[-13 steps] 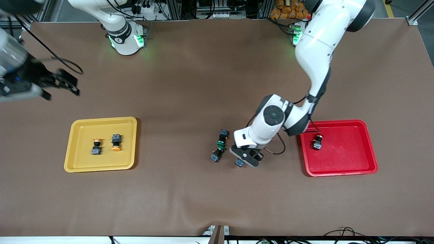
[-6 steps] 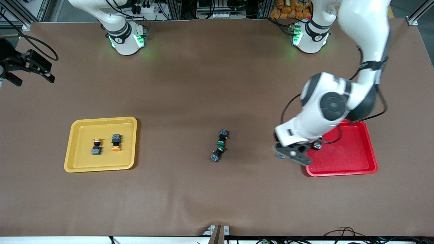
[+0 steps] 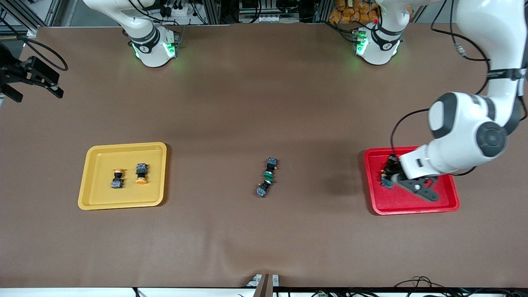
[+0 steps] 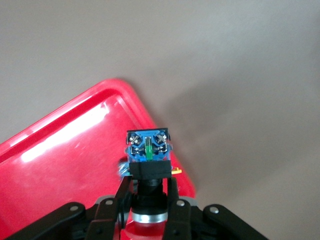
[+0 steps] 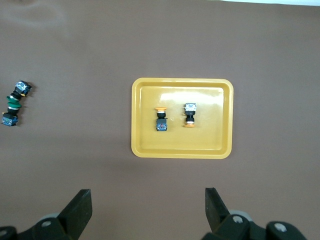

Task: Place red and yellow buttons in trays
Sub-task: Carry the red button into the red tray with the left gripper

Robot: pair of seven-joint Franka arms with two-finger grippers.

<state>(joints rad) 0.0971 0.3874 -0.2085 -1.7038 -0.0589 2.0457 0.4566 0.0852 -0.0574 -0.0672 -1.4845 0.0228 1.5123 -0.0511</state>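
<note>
We've got the left gripper [image 3: 390, 180] over the red tray [image 3: 412, 206], fingers clamped on a button switch [image 4: 148, 155] – cap colour we can't tell. Mid-table sit two green-capped switches [image 3: 267, 177]. The yellow tray [image 3: 123, 202] holds both yellow buttons [image 3: 128, 175]. Up top, the right gripper [image 5: 148, 207] waits wide open – holding nothing.

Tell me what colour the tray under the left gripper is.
Red: the shallow plastic tray below the left gripper, clearest in the front view.
</note>
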